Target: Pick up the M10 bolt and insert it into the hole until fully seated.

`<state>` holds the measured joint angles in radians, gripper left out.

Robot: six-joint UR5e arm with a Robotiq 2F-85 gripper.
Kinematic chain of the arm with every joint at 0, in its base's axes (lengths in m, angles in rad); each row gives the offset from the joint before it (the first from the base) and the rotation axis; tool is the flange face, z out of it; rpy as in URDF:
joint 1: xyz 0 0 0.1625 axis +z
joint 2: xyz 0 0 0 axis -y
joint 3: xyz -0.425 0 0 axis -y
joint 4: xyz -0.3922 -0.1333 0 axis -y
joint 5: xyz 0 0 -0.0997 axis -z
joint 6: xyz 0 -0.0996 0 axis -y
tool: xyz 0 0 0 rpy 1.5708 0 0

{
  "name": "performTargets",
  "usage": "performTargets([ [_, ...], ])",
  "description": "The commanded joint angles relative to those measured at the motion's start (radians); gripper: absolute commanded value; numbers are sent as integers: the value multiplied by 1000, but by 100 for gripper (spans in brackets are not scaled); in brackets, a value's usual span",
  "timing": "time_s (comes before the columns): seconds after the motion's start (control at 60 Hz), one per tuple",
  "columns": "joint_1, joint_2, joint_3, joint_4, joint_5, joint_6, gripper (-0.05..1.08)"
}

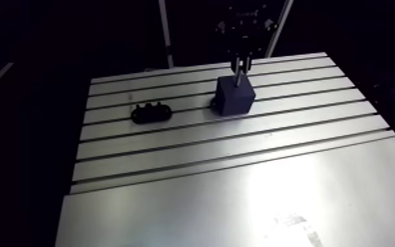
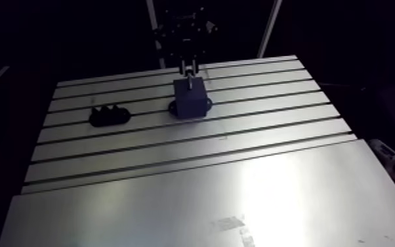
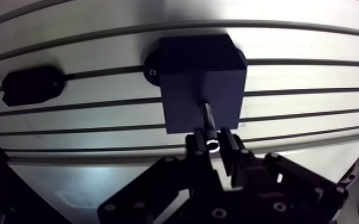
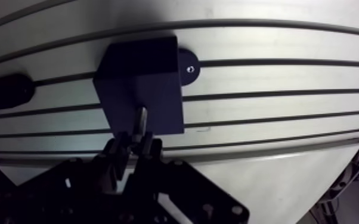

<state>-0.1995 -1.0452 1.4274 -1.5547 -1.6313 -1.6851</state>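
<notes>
Nearest to us in the arm view, the slotted aluminium table (image 1: pixel 239 197) is showing a smooth, bare sheet that is catching a broad glare, and beyond it the surface is breaking into long parallel ribs parted by dark grooves. Farther in, on those ribs, a low black oval holder (image 1: pixel 151 113) is lying flat with three small bumps rising from its top; we cannot tell what they are. Well apart from it, along the same ribs, a dark, square-sided block (image 1: pixel 234 98) with a matt finish is standing upright, and a round foot tab (image 3: pixel 152 71) with a small bright screw is sticking out from its base on the holder's side. Above the block, the two-fingered black gripper (image 3: pixel 213 143) is coming straight down, and in the wrist view we are seeing its fingers (image 3: pixel 200 143) nearly closed and clamping the head of the slim grey metal bolt (image 3: pixel 208 118). The bolt's shank is pointing down from between the fingers, and its tip is meeting the middle of the block's top face. How deep it is sitting there we cannot tell.
</notes>
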Motion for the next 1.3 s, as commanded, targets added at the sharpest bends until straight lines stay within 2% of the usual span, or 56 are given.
performTargets([
  [0.017, 0, 0, 3, 0, 0, 0, 108],
  [1.133, 0, 0, 15, -2, 0, 2, 108],
  [1.2, 0, 0, 15, -10, 0, 2, 105],
  [1.3, 0, -2, 17, -33, 0, -1, 94],
])
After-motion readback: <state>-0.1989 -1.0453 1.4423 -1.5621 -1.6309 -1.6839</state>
